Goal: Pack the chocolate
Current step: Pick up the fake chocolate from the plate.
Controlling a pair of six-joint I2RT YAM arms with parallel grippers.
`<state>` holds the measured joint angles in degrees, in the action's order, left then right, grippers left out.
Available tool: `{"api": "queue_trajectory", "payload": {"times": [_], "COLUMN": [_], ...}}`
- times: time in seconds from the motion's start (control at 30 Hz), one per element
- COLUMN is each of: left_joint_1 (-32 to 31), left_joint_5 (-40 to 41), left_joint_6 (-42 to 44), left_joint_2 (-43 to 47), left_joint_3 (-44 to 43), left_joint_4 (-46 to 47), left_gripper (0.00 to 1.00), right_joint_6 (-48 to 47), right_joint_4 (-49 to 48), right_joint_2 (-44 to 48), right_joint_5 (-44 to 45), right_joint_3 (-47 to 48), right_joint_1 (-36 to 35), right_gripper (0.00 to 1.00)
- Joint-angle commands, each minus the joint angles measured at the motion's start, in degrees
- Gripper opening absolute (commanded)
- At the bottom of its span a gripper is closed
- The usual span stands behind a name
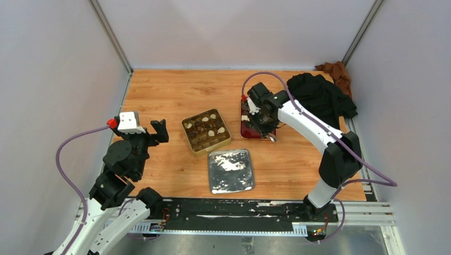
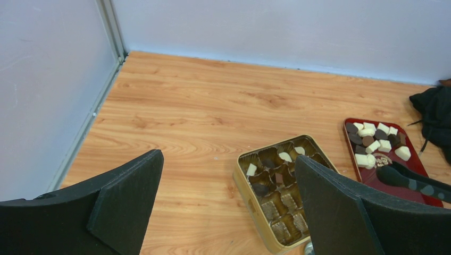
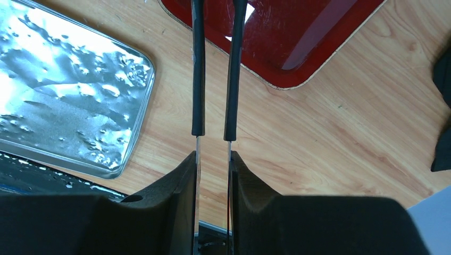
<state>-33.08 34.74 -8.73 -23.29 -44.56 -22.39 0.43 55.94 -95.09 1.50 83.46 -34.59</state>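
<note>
The chocolate (image 2: 372,142), cream-white and dark brown chunks, lies in a cluster at the far end of a red tray (image 2: 420,164). A few more chunks (image 2: 251,170) sit in the brown compartments of a gold tin (image 1: 206,131). My right gripper (image 3: 213,159) is shut on a pair of metal tongs (image 3: 198,79) with black-sleeved arms. The arms stand close together and reach over the red tray (image 3: 298,37); their tips run out of the right wrist view. My left gripper (image 2: 228,162) hangs open and empty, above the wood to the left of the tin.
A silver lid (image 1: 230,170) lies flat in front of the tin. A black cloth (image 1: 322,98) and a brown cloth (image 1: 335,71) are heaped at the back right. Grey walls enclose the wooden table (image 1: 175,95) on three sides.
</note>
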Motion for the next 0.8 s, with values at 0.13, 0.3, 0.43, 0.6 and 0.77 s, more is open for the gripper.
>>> {"api": "queue_trajectory", "payload": {"times": [0.13, 0.3, 0.43, 0.6, 0.77], "left_joint_1": [0.30, 0.30, 0.30, 0.30, 0.34], "left_joint_5": [-0.07, -0.08, -0.02, 0.15, 0.14], "left_joint_6": [0.03, 0.03, 0.03, 0.03, 0.03], "left_joint_2": [0.42, 0.39, 0.48, 0.66, 0.75], "left_joint_3": [0.61, 0.62, 0.61, 0.61, 0.61], "left_joint_4": [1.13, 1.16, 1.15, 1.10, 1.12], "left_gripper": [1.00, 1.00, 1.00, 1.00, 1.00], "right_joint_6": [0.50, 0.79, 0.97, 1.33, 1.51], "right_joint_4": [2.67, 3.02, 3.17, 3.21, 3.21], "right_joint_2": [2.75, 2.85, 2.29, 0.64, -1.32], "right_joint_5": [0.07, 0.05, -0.09, -0.06, -0.32], "right_joint_3": [4.01, 6.19, 7.71, 10.18, 12.96], "right_joint_1": [-1.92, -3.80, -5.70, -8.83, -11.56], "right_gripper": [0.19, 0.19, 0.19, 0.19, 0.19]}}
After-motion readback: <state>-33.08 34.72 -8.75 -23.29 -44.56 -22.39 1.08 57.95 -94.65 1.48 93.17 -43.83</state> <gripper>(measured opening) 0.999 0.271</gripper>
